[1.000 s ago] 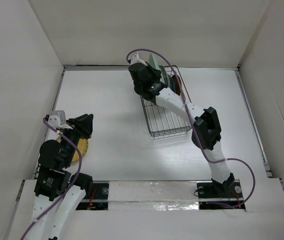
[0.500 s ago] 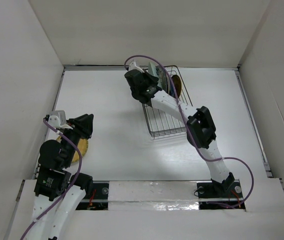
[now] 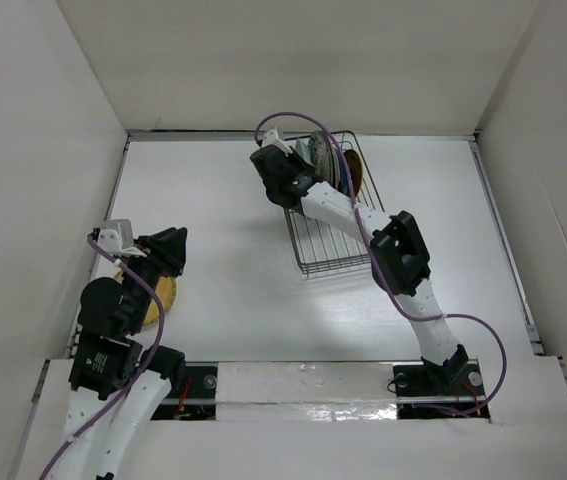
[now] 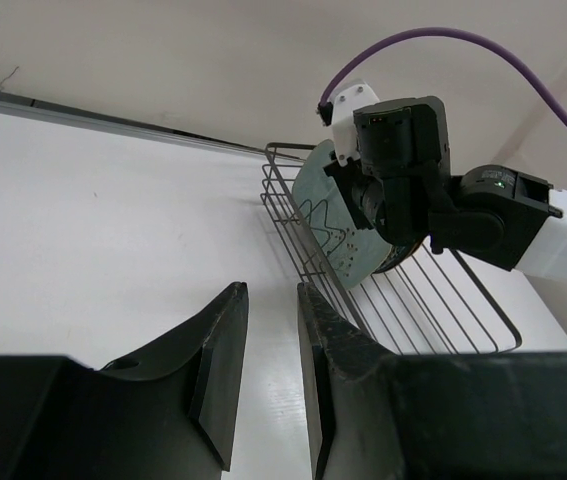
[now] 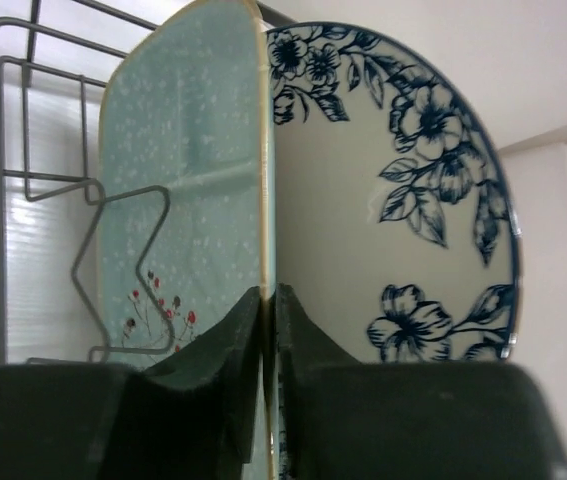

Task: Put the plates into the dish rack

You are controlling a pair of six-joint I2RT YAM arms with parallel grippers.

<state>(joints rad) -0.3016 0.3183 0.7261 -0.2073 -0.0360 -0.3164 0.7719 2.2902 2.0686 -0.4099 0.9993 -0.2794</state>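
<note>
The grey wire dish rack (image 3: 328,235) lies at the table's back centre. My right gripper (image 3: 298,165) is shut on the rim of the mint-green speckled plate (image 5: 183,200), holding it upright at the rack's far end, against a divider prong. The blue-and-white floral plate (image 5: 363,220) stands right behind it. A brown plate (image 3: 354,176) stands further in the rack. My left gripper (image 3: 168,250) is open and empty, low at the near left, above a yellow-gold plate (image 3: 163,295). The left wrist view shows the mint plate (image 4: 338,235) in the rack (image 4: 433,310).
White walls enclose the table on the left, back and right. The rack's near half holds only bare wires (image 3: 333,250). The right arm's elbow (image 3: 398,255) hangs over the rack's near right corner.
My right gripper has swung the mint-green plate left and then more upright at the rack's far end, next to the floral plate. The left arm has not moved.
</note>
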